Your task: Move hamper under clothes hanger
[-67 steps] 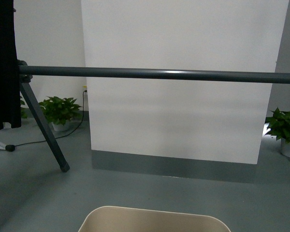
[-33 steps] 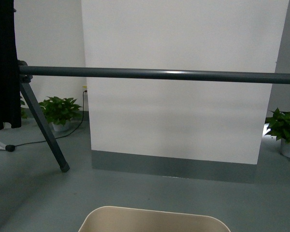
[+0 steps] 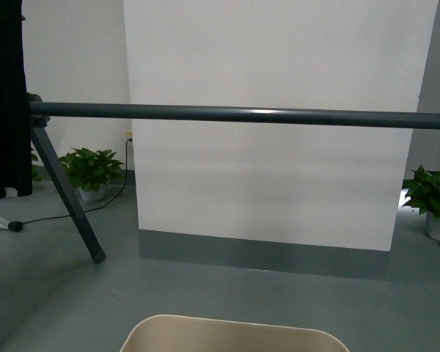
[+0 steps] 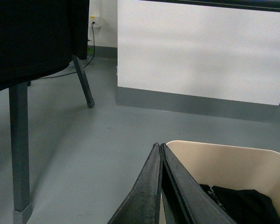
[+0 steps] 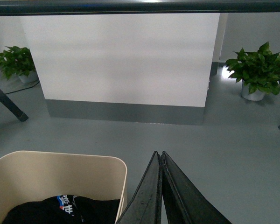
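The beige hamper [image 3: 233, 333] shows only its far rim at the bottom of the front view, on the floor short of the bar. The clothes hanger [image 3: 235, 114] runs its dark grey bar across that view, with an angled leg [image 3: 67, 194] at the left. My left gripper [image 4: 159, 146] is shut and empty, its tips at the hamper's rim [image 4: 224, 148] on one side. My right gripper [image 5: 158, 154] is shut and empty, just outside the hamper's rim [image 5: 60, 156] on the other side. Dark clothing [image 5: 60, 207] lies inside the hamper.
A white partition [image 3: 271, 147] with a grey base stands behind the bar. Potted plants [image 3: 92, 169] sit at the left and at the right [image 3: 434, 198]. Black garment [image 3: 4, 95] hangs at the rack's left end. A cable [image 3: 51, 214] lies on the grey floor.
The hamper's rim has slipped slightly lower in the front view; the bar and the right plant have also shifted a little. Otherwise nothing has visibly changed.
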